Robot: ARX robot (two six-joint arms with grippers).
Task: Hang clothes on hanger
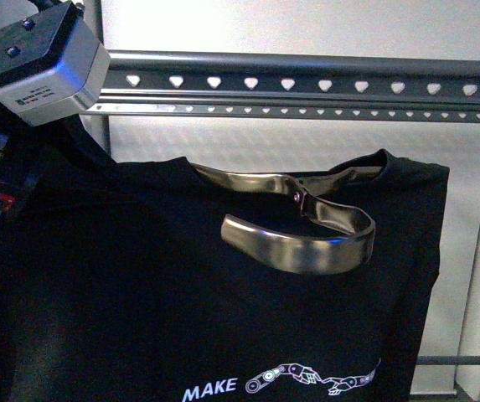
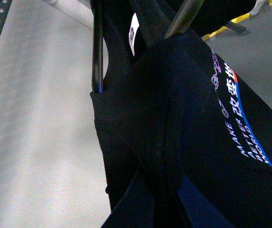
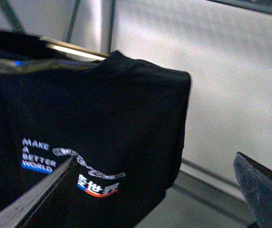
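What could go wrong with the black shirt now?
The shiny hook hangs below the rail, not over it, and lies sideways, so it might miss the rail when lifted. The right gripper is open and apart from the T-shirt, so it probably could not catch the shirt if it slipped.

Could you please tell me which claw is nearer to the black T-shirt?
Left. The left claw is right against the T-shirt at its shoulder, fabric filling its wrist view; the right claw is open and stands off, facing the printed front.
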